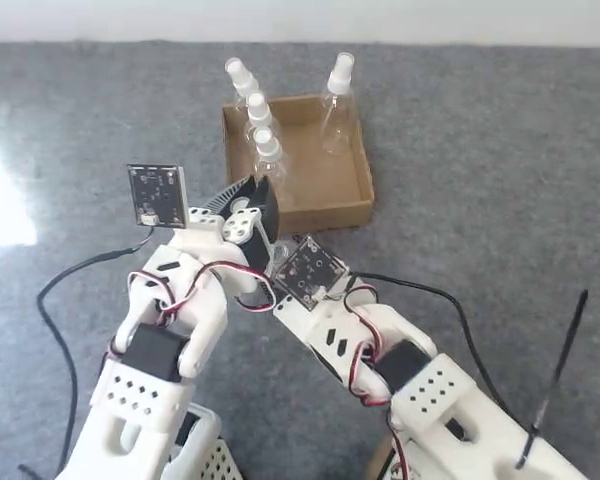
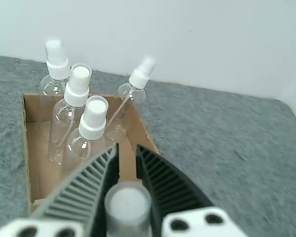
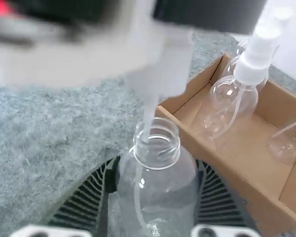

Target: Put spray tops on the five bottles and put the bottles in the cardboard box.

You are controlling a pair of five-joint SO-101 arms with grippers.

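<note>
My left gripper [image 1: 252,196] [image 2: 127,148] is shut on a white spray top [image 2: 128,207] [image 3: 155,74], just in front of the cardboard box [image 1: 365,170] [image 2: 27,148] [image 3: 241,185]. Right below it, my right gripper [image 3: 155,190] is shut on a clear uncapped bottle [image 3: 155,177] [image 1: 280,262]. The top's thin tube [image 3: 148,118] dips into the bottle's open neck, and the cap itself hangs above the neck. Several clear bottles with white spray tops [image 1: 268,150] [image 2: 91,123] [image 3: 237,94] stand upright in the box.
A white perforated part of the left arm sits at the near edge. Black cables [image 1: 55,290] trail over the grey mat on both sides. Open mat lies to the left and right of the box.
</note>
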